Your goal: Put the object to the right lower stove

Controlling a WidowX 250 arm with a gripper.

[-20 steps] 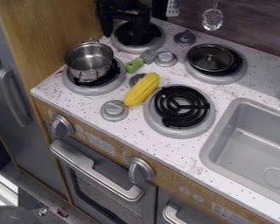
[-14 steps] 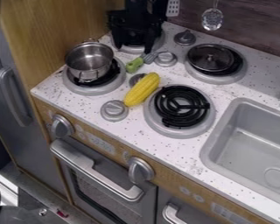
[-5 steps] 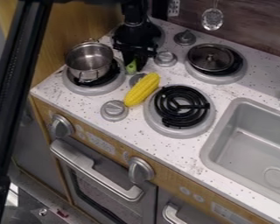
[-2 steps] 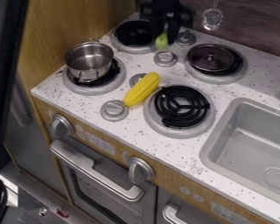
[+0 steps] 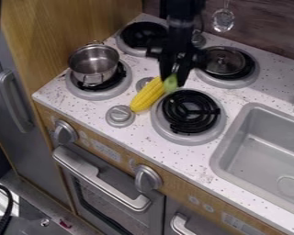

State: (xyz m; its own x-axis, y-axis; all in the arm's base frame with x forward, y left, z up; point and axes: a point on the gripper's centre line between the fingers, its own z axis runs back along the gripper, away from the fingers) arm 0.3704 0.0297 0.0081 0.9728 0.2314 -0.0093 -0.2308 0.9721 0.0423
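The corn point(image 5: 148, 94) was yellow. The pincer point(image 5: 174, 79) was black and the tool point(image 5: 170, 84) was light green. The pot point(image 5: 93, 63) was silver. The counter point(image 5: 186, 158) was white with tiny dark dots.

Soft, fairly even light makes the white speckled counter point(image 5: 189, 157) left of the grey sink basin point(image 5: 260, 156) bright, with only faint, soft-edged shadows. Pale glints show on the shiny silver metal pot point(image 5: 94, 62), well left of the basin, and along the curved silver oven handle point(image 5: 100, 179), below and left of it. The dark brown wooden backboard point(image 5: 266, 36) above the basin is dimmer; the black coil burner point(image 5: 207, 111) beside it shows little shading.
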